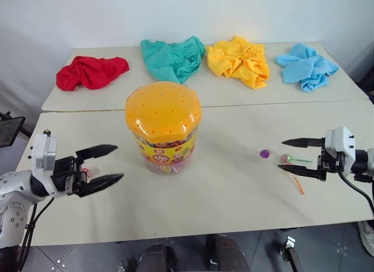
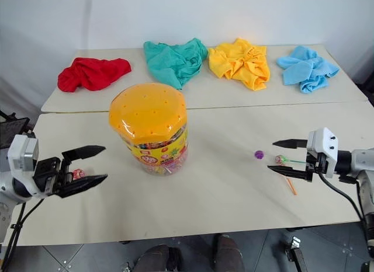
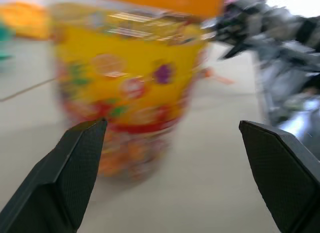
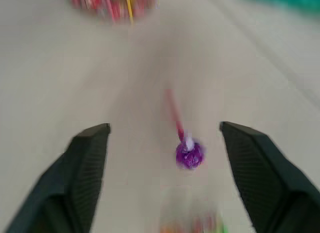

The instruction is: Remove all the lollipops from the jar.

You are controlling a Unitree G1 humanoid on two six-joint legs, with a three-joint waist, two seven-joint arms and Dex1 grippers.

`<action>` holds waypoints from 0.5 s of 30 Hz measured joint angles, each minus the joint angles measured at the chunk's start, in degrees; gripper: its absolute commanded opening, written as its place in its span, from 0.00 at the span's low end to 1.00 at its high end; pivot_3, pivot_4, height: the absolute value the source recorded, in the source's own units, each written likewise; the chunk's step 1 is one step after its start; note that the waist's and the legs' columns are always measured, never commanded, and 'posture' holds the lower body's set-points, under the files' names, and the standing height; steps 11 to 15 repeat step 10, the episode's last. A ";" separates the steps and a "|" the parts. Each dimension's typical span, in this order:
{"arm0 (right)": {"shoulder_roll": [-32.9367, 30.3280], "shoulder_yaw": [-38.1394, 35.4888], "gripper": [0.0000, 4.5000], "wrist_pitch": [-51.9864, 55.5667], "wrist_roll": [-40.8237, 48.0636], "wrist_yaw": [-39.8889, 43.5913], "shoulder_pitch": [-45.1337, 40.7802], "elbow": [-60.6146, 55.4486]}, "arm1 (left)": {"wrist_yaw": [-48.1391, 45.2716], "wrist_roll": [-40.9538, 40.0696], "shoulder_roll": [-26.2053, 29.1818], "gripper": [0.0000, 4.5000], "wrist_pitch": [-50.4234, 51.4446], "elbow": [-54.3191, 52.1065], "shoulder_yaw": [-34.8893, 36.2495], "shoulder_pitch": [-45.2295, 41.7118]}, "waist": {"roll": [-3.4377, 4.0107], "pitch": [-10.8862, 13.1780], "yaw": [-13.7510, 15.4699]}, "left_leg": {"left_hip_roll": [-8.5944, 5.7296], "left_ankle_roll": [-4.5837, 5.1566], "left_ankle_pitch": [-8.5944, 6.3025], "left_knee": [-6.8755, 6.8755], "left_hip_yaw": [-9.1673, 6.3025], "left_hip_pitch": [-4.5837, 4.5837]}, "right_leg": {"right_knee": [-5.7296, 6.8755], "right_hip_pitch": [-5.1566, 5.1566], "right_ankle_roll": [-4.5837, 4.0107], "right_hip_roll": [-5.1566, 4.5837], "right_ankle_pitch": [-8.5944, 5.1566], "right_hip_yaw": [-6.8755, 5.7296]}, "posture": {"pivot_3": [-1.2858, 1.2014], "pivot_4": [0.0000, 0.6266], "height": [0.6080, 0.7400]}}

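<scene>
Right gripper (image 1: 299, 157): jaws wide, empty, low over the table (image 1: 234, 196).
Lollipops: a purple one (image 1: 265, 153) just ahead of its tips, a green-stick one (image 1: 286, 159) between them, likely laid clear of the jar.
Left gripper (image 1: 104, 164): wide, empty, facing the jar (image 1: 163, 129).
Another lollipop (image 2: 78, 174): between its fingers.
Jar label: yellow, print unreadable.

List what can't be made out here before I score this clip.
- Jar: lollipops left inside, hidden by the printed label; left wrist view blurred.
- Lollipop by left gripper: mostly hidden behind its jaws.
- Lollipops near right gripper: too small to count the sticks.
</scene>
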 measured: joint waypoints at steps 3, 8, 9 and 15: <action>3.42 0.91 1.00 3.11 3.24 -0.85 -2.29 -5.57 | 3.50 2.32 -2.43 1.00 -1.83 -0.35 -0.09 0.59 | 0.00 0.00 -0.04 | 0.02 0.00 -0.03 -0.04 -0.02 -0.06 | 0.12 -0.08 0.01 -0.02 0.01 -0.03 | 0.52 0.24 1.00; 10.28 7.99 1.00 2.85 2.02 -0.74 -6.56 -9.21 | 8.32 8.41 -4.95 1.00 -4.37 1.10 -1.87 3.92 | -0.02 -0.01 -0.16 | 0.14 -0.06 -0.08 -0.06 0.00 -0.06 | 0.27 -0.20 0.00 0.10 0.01 -0.13 | 0.52 0.24 1.00; 11.18 9.14 1.00 2.48 1.18 -0.73 -6.79 -8.63 | 9.30 9.17 -5.53 1.00 -4.95 1.61 -1.82 4.32 | -0.02 -0.01 -0.05 | 0.12 -0.05 -0.08 -0.03 0.01 -0.13 | 0.33 -0.27 0.00 0.08 0.01 -0.13 | 0.52 0.24 1.00; 12.05 9.71 1.00 1.70 0.34 -0.72 -7.02 -7.44 | 10.45 9.84 -6.10 1.00 -5.60 1.78 -1.74 4.37 | -0.04 0.00 0.20 | 0.09 -0.04 -0.07 0.01 -0.01 -0.18 | 0.34 -0.28 0.00 0.04 0.01 -0.17 | 0.52 0.24 1.00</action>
